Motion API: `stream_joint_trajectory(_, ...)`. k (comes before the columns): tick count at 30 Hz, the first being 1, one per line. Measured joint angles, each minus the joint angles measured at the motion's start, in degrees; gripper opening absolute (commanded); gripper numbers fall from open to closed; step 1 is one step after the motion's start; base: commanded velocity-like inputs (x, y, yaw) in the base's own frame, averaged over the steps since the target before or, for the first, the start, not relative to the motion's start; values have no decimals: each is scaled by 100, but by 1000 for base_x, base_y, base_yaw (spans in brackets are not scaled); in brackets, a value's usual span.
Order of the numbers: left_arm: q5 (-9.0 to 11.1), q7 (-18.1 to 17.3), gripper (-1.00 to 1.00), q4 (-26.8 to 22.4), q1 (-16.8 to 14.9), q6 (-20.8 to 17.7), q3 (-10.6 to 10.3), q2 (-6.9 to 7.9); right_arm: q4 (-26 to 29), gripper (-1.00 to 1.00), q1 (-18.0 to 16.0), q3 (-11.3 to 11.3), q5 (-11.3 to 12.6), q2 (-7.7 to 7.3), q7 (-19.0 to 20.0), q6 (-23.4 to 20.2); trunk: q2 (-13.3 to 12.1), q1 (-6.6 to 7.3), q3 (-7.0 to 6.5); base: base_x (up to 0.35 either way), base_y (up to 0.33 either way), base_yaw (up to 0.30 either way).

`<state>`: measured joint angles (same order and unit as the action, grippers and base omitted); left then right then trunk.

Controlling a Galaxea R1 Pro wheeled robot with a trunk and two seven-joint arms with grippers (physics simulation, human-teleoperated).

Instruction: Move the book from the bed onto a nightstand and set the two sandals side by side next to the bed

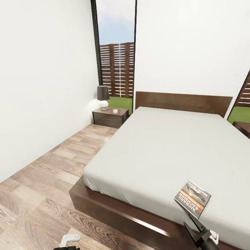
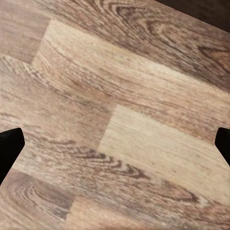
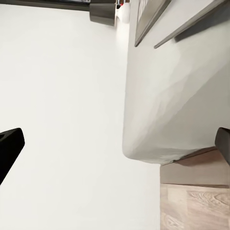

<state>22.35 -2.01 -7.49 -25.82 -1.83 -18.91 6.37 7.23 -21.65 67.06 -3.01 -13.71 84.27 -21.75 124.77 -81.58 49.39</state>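
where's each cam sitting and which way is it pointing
Head view: from the robot's head, looking forward and down over the bed, the book, the nightstand and lamp; the right gripper shows near the lower edge.
Left wrist view: on the left arm, facing the wood floor; dark fingertips at both sides, apart.
Right wrist view: on the right arm, facing the mattress corner and white wall; fingertips apart.
Shared: head and right wrist views both show the bed; head and left wrist views both show the floor.
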Motion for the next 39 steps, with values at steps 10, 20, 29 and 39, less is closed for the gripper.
stream_joint_trajectory(10, 0, 0, 100, 0, 0, 0, 0, 0, -19, 100, -3, 15, 49, -1, -23, -5, 0, 0, 0, 0, 0, 0)
stream_joint_trajectory(20, 0, 0, 100, 0, 0, 0, 0, 0, -17, 100, -4, 39, 388, -2, -148, -6, 0, 0, 0, 0, 0, 0)
stream_joint_trajectory(29, 0, 0, 100, 0, 0, 0, 0, 0, -6, 100, -6, 50, 548, -7, -273, -6, 0, 0, 0, 0, 0, 0)
stream_joint_trajectory(39, 0, 0, 100, 0, 0, 2, 0, 0, -3, 100, -6, 72, 595, -13, -297, -6, 0, 0, 0, 0, 0, 0)
